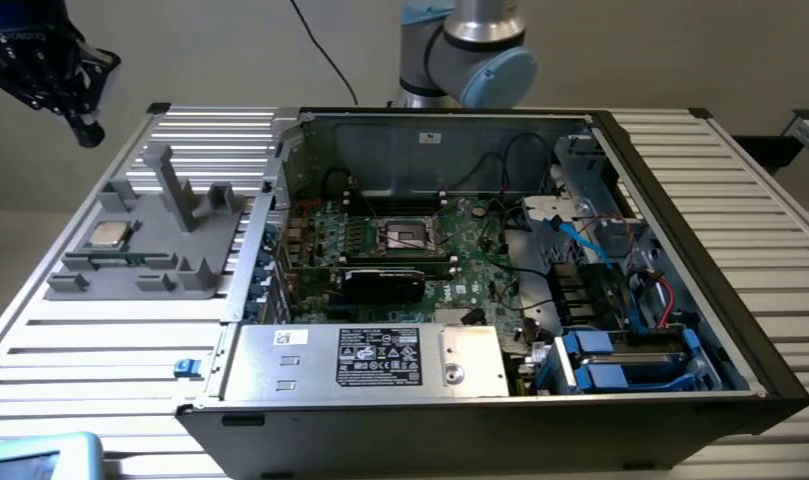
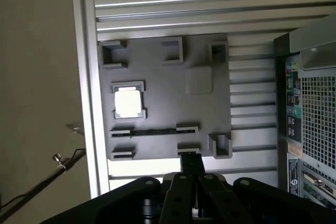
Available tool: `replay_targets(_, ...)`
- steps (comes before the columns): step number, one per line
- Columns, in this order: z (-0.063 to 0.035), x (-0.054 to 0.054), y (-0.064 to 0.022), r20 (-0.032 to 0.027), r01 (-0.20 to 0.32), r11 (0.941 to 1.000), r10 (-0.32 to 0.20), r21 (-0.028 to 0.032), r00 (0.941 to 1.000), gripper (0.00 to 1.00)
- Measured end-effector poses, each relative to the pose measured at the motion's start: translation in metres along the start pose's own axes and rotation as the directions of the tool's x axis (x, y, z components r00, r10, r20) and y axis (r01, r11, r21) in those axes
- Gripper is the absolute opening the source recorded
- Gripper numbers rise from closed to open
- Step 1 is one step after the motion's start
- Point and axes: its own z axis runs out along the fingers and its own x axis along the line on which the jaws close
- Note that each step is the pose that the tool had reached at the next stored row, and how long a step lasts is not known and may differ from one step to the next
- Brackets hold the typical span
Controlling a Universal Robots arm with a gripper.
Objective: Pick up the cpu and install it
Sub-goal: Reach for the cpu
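The cpu lay on the fixture block, which sat on the table. The computer case stood just beside the block, at the exterior view's right; the gripper hung above the block, toward the exterior view's left.

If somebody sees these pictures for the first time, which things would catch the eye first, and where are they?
The open computer case fills the middle of the exterior view, its green motherboard laid bare. On the exterior view's left, a shiny cpu sits in a grey block. The black pincer hangs shut at that view's upper left, holding nothing.
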Motion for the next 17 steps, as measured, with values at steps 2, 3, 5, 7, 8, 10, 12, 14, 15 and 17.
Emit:
replay_targets(2,0.0014,0.009,0.0007,0.0,0.0,1.0,0.0,0.0,1.0,0.11)
replay_targets(3,0.0021,0.014,0.0013,0.0,0.0,1.0,0.0,0.0,1.0,0.11)
replay_targets(5,0.0036,0.023,0.0038,0.0,0.0,1.0,0.0,0.0,1.0,0.11)
replay_targets(7,0.0051,0.032,0.0077,0.0,0.0,1.0,0.0,0.0,1.0,0.11)
replay_targets(8,0.0058,0.035,0.0098,0.0,0.0,1.0,0.0,0.0001,1.0,0.11)
replay_targets(10,0.0071,0.042,0.0141,0.0,0.0,1.0,0.0,0.0001,1.0,0.11)
replay_targets(12,0.0082,0.047,0.0187,-0.0001,0.0,1.0,0.0,0.0001,1.0,0.11)
replay_targets(14,0.0094,0.05,0.0247,0.0001,0.0,1.0,0.0,0.0001,1.0,0.11)
replay_targets(15,0.01,0.051,0.0276,0.0,0.0,1.0,0.0,0.0002,1.0,0.11)
replay_targets(17,0.0108,0.056,0.0321,0.0,0.0,1.0,0.0,0.0003,1.0,0.11)
